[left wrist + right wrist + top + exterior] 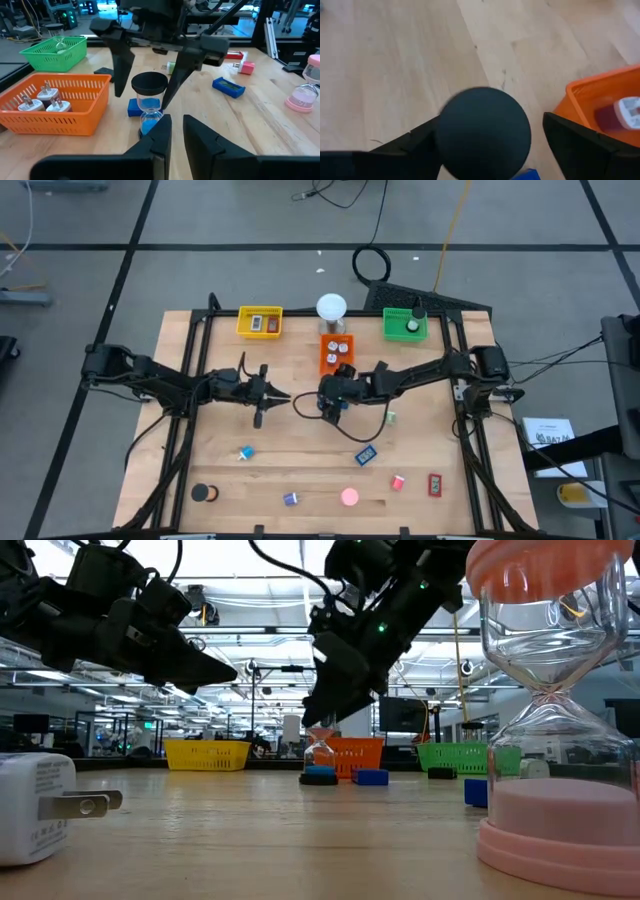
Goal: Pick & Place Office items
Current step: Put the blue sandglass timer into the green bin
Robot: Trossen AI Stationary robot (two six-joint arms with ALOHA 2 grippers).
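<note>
We see the right gripper (150, 75) above the table's (300, 470) middle, beside the orange tray (336, 352), fingers spread wide to either side of a blue hourglass (149, 102) with a black cap, standing upright on the wood. The fingers do not touch it. The left gripper (268, 402) hovers nearby, fingers (159, 137) almost pressed together, holding nothing.

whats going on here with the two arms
The right pincer stands open around a blue sand timer with a black cap, upright on the wooden table beside the orange tray holding white plugs. The left pincer hangs nearby, nearly closed, holding nothing. More items lie scattered along the table's near side.
</note>
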